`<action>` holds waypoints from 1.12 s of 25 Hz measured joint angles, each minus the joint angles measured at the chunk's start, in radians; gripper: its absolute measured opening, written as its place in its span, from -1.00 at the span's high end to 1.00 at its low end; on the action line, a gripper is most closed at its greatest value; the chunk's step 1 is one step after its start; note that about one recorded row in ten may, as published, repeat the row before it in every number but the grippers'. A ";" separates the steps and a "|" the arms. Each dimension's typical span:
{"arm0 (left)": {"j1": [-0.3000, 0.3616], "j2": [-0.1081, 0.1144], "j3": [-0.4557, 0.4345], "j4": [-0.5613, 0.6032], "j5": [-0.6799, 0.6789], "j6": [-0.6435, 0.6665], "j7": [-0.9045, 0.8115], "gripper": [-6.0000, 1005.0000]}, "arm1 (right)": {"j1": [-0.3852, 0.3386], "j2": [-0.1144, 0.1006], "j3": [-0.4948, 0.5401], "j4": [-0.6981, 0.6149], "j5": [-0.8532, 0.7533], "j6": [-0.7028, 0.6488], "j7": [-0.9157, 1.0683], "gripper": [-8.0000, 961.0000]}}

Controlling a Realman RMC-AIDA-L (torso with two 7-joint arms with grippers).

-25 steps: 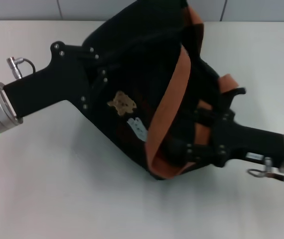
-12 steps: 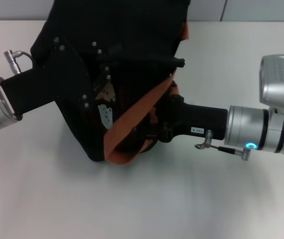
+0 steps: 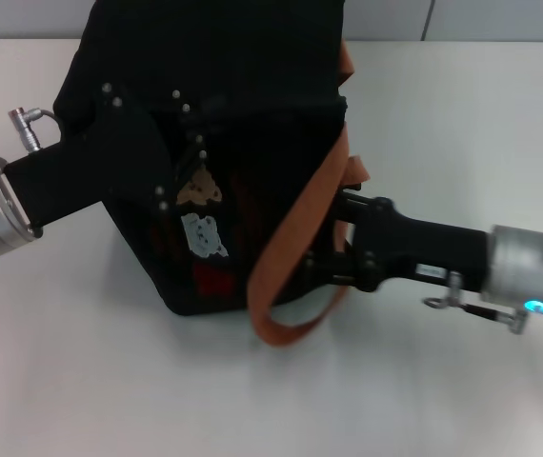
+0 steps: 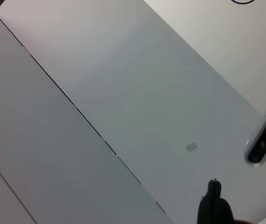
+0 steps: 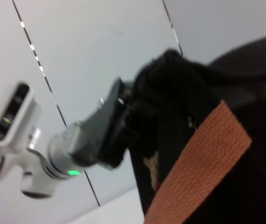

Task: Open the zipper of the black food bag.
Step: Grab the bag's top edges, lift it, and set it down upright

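The black food bag (image 3: pixel 233 124) is tilted over the white table, showing its tan and white bear patches (image 3: pixel 201 211), red lettering and an orange-brown strap (image 3: pixel 302 221) that loops down below it. My left gripper (image 3: pixel 193 133) reaches in from the left and is shut on the bag's upper corner; the right wrist view shows it clamped on the fabric edge (image 5: pixel 126 109). From the right, my right gripper (image 3: pixel 324 271) pushes against the bag's side behind the strap. The zipper is lost in the black fabric and cannot be made out.
A white table (image 3: pixel 110 381) spreads in front of and to both sides of the bag. A grey panelled wall (image 3: pixel 481 17) runs behind its far edge. The left wrist view faces mostly wall panels (image 4: pixel 100 93).
The bag has swung and settled a little lower, its patches now facing the camera. My right arm has shifted a little sideways, and the strap loop hangs lower.
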 joint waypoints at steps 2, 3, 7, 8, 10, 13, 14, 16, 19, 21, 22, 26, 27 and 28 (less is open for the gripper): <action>0.002 0.000 0.000 -0.003 0.002 -0.004 0.000 0.85 | -0.061 -0.002 0.008 -0.059 0.005 -0.071 0.012 -0.75; 0.002 0.000 0.000 -0.003 0.002 -0.004 0.000 0.85 | -0.061 -0.002 0.008 -0.059 0.005 -0.071 0.012 -0.75; 0.002 0.000 0.002 -0.013 0.003 -0.020 0.000 0.85 | -0.135 -0.005 0.047 -0.142 0.009 -0.129 0.027 -0.75; 0.002 0.000 0.002 -0.013 0.003 -0.020 0.000 0.85 | -0.135 -0.005 0.047 -0.142 0.009 -0.129 0.027 -0.75; 0.000 0.000 0.007 -0.020 0.005 -0.025 0.000 0.85 | -0.157 -0.006 0.076 -0.166 0.009 -0.145 0.026 -0.75; -0.002 0.000 0.014 -0.030 0.005 -0.028 0.003 0.85 | -0.177 -0.006 0.136 -0.181 0.010 -0.156 0.002 -0.75; -0.002 0.000 0.014 -0.034 0.006 -0.029 0.005 0.85 | -0.183 -0.006 0.164 -0.185 0.010 -0.157 -0.014 -0.75; -0.002 0.000 0.015 -0.039 0.006 -0.030 0.008 0.85 | -0.191 -0.006 0.203 -0.198 0.010 -0.159 -0.033 -0.75; 0.000 0.000 0.015 -0.045 0.006 -0.031 0.009 0.85 | -0.201 -0.008 0.226 -0.233 0.010 -0.162 -0.035 -0.75; 0.002 0.000 0.015 -0.049 0.003 -0.033 0.009 0.85 | -0.201 -0.012 0.220 -0.257 -0.003 -0.158 -0.037 -0.75; 0.004 0.000 0.015 -0.050 0.000 -0.033 0.009 0.85 | -0.199 -0.015 0.217 -0.267 -0.017 -0.149 -0.048 -0.75; 0.009 0.000 0.015 -0.050 0.000 -0.033 0.009 0.85 | -0.200 -0.015 0.219 -0.269 -0.020 -0.147 -0.096 -0.75; 0.009 0.000 0.015 -0.050 0.001 -0.033 0.009 0.85 | -0.189 -0.010 0.220 -0.268 -0.019 -0.151 -0.140 -0.75; 0.009 0.000 0.015 -0.050 0.001 -0.033 0.009 0.85 | -0.189 -0.010 0.220 -0.268 -0.019 -0.151 -0.140 -0.75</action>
